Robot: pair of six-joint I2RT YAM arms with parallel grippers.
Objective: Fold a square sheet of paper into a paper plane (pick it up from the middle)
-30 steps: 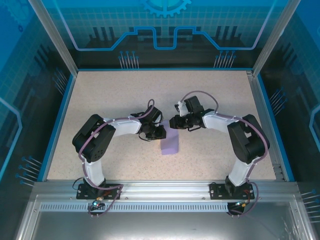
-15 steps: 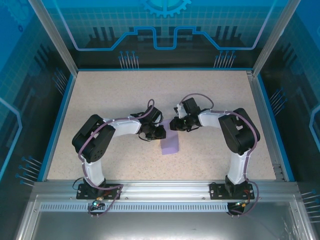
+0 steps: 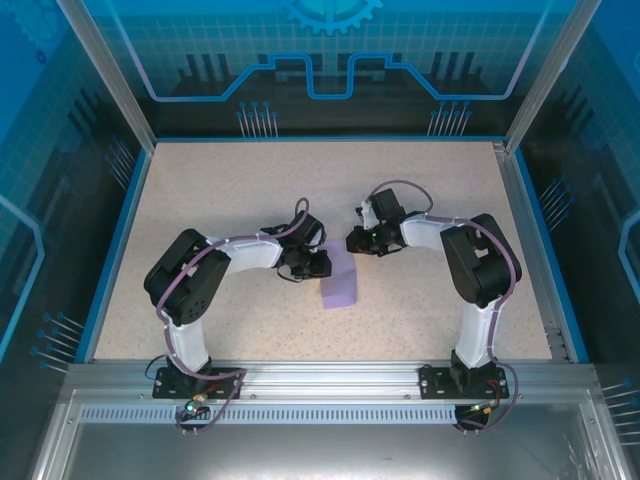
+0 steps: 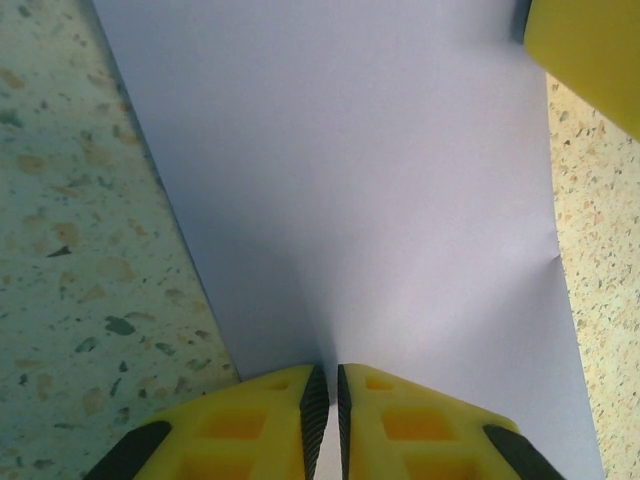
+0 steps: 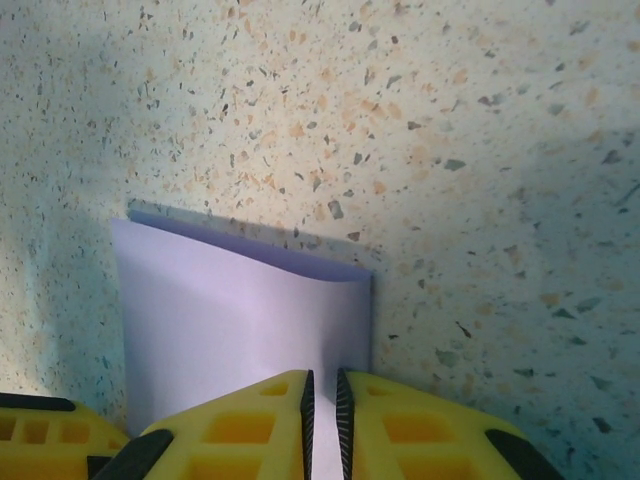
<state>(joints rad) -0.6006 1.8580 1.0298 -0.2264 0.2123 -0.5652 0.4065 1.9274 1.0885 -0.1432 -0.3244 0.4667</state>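
Note:
The lavender sheet of paper (image 3: 340, 287) lies folded into a narrow strip at the middle of the table. My left gripper (image 3: 320, 264) is at the strip's upper left edge. Its yellow fingers (image 4: 250, 425) are shut on the paper (image 4: 340, 180), which runs into the thin slit between the pads. My right gripper (image 3: 352, 243) is at the strip's far end, and one of its fingers (image 4: 590, 50) shows in the left wrist view. It is shut on the paper (image 5: 240, 310), whose top layer bows up a little off the lower one.
The speckled tabletop (image 3: 220, 190) is bare around the paper. A blue rim (image 3: 118, 240) and an aluminium frame (image 3: 535, 230) bound the table. Both arm bases stand at the near edge (image 3: 330, 372).
My right arm has folded in at the elbow, and its gripper has shifted slightly back and right at the paper's far end. The left arm and the paper have stayed put.

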